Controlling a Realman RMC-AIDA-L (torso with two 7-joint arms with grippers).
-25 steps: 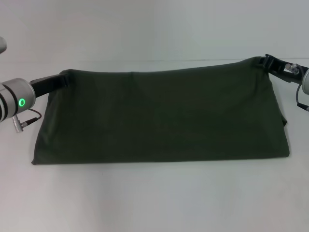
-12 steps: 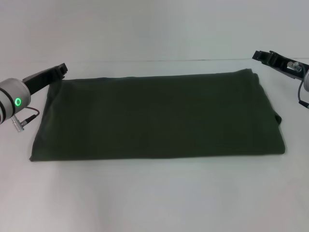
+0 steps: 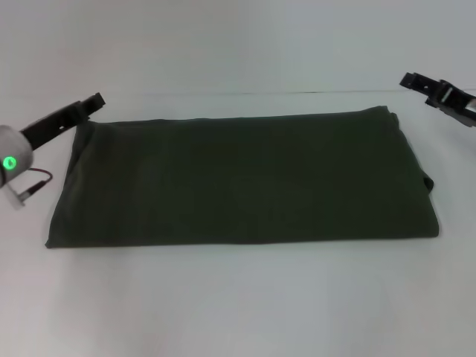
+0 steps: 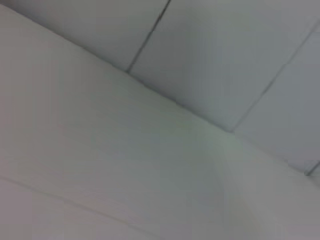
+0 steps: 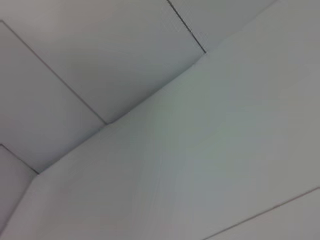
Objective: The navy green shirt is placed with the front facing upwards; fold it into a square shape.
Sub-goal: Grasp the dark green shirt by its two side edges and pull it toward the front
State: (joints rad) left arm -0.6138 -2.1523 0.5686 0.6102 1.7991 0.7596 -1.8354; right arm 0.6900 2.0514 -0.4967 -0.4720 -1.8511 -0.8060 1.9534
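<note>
Shirt (image 3: 245,178) flat between both grippers

right pincer (image 3: 413,79) cropped at frame edge, shirt (image 3: 245,178) lettering hidden

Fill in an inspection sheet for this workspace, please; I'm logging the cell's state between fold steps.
Surface: white table, plain.
Job's things: navy green shirt lies flat, folded into a wide rectangle, not a square; plain side up, no lettering showing.
Clutter: nothing seen.
Grippers: left gripper beside the shirt's far left corner, holding nothing; right gripper off the far right corner, clear of the cloth.
Cables: a thin cable at the left wrist.
Surroundings: the wrist views show only pale panels with seams.
</note>
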